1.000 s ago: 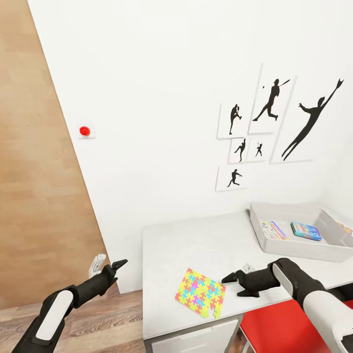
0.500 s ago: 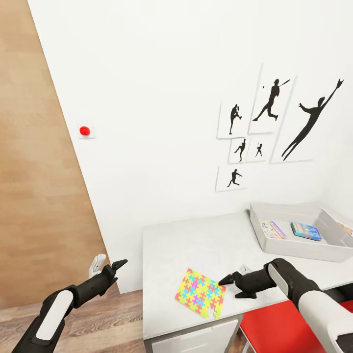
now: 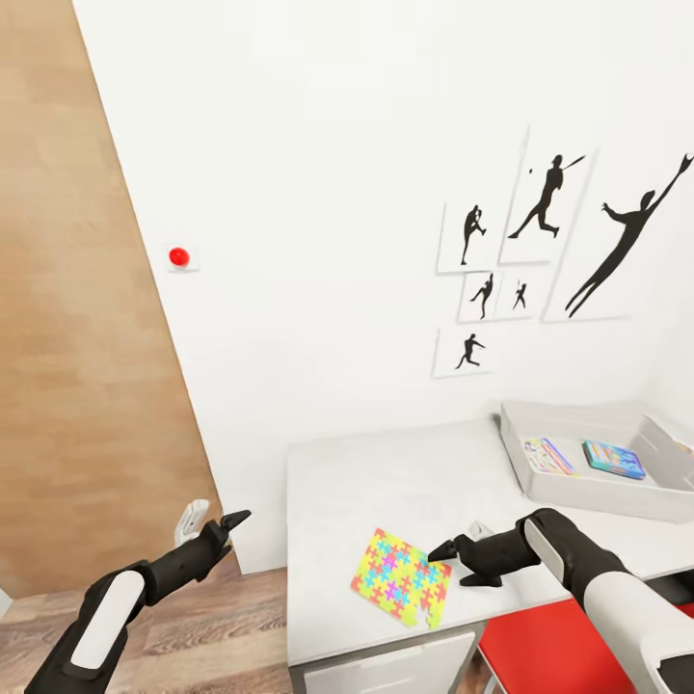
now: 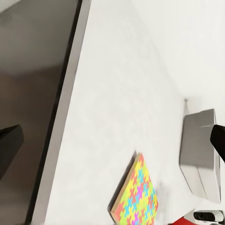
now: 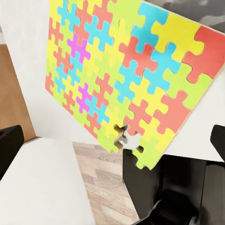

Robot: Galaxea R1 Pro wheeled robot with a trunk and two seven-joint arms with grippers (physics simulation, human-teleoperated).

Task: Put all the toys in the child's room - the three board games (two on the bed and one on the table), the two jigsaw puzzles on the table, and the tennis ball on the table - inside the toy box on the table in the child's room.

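In the head view, lower centre, the jigsaw puzzle (image 3: 401, 578) lies flat near the front edge of the tabletop (image 3: 386, 482); the right gripper (image 3: 455, 557) hangs just right of it, fingers (image 3: 443, 550) spread, empty; the left gripper (image 3: 224, 529) sits lower left, off the tabletop, its fingers' state unclear; the toy box (image 3: 598, 492) holds two board games (image 3: 613, 459) at right.

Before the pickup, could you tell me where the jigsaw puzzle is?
The jigsaw puzzle lies flat at the table's front edge, just off the right gripper's tips.
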